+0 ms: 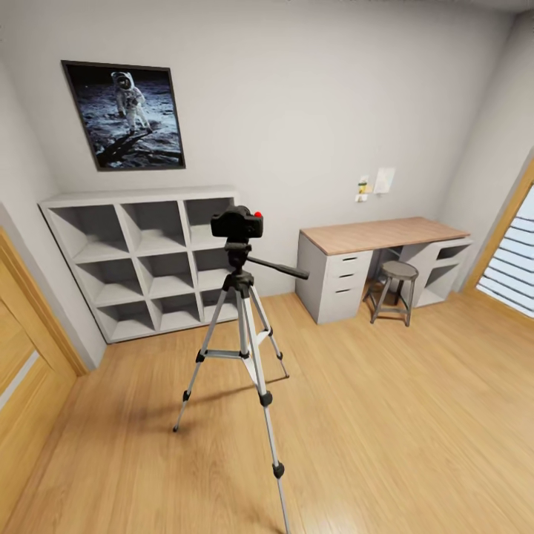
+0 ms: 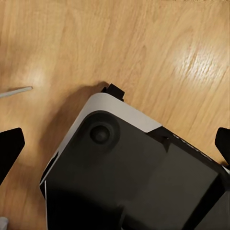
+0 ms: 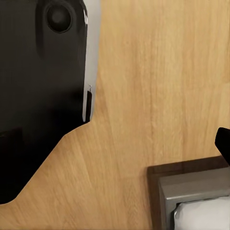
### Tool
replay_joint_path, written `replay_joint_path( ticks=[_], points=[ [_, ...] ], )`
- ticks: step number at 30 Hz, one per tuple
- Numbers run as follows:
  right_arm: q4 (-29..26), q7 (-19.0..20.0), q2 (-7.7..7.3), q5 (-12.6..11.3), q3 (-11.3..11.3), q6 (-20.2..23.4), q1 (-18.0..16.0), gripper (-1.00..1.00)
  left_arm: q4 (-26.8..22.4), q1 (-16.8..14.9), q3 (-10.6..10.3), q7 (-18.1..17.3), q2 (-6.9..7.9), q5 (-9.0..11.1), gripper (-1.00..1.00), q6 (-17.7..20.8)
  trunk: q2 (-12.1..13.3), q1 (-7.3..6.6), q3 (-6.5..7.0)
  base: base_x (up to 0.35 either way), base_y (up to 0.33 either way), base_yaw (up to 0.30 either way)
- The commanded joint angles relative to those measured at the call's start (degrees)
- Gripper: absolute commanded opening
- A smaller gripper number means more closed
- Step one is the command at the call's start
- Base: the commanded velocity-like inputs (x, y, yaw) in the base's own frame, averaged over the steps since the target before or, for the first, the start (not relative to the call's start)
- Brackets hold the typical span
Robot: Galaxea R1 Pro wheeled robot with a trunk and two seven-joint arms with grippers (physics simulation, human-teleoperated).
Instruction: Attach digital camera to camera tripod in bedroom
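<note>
Sitting squarely on the black head of the camera tripod point(image 1: 242, 348), the digital camera point(image 1: 237, 222) already rests where the task wants it, its red mark showing at the top corner on the side toward the desk point(image 1: 378, 236). The tripod stands on the plank floor of the bedroom, in front of the grey-white cube shelf point(image 1: 141, 259) and well apart from the desk and the round stool point(image 1: 395, 289) beside it; its long black pan handle juts from the head toward the desk, and one silver leg reaches forward toward the robot. Judged from that, attachment looks done or nearly so, and any coming move would turn on the camera lying straight ahead of the robot, at about the middle of the head view, so neither arm looks clearly nearer. In the left wrist view, the left gripper point(image 2: 115, 148) shows two dark fingertips far apart at the frame's edges, so its jaws are spread with nothing between them, aimed down at the floor and the robot's own dark base point(image 2: 134, 177). In the right wrist view a single dark fingertip point(image 3: 223, 143) shows over the floor, so whether that gripper is spread or closed I cannot tell.
</note>
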Motion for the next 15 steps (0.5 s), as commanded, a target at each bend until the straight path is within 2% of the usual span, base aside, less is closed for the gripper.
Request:
replay_joint_path(
  ticks=[1, 15],
  points=[
    [0.2, 0.1, -0.02, 0.5, -0.5, -0.3, -0.1, 1.00, 0.0, 0.0, -0.5, 0.2, -0.03, 0.4, 1.00, 0.1, -0.1, 0.03, -0.02, 0.000, 0.000, 0.000],
    [0.2, 0.0, 0.01, 0.4, -0.5, -0.4, -0.1, 1.00, -0.1, 0.0, -0.5, 0.2, -0.06, 0.4, 1.00, 0.1, -0.1, 0.03, 1.24, 0.000, 0.000, 0.000]
  ],
)
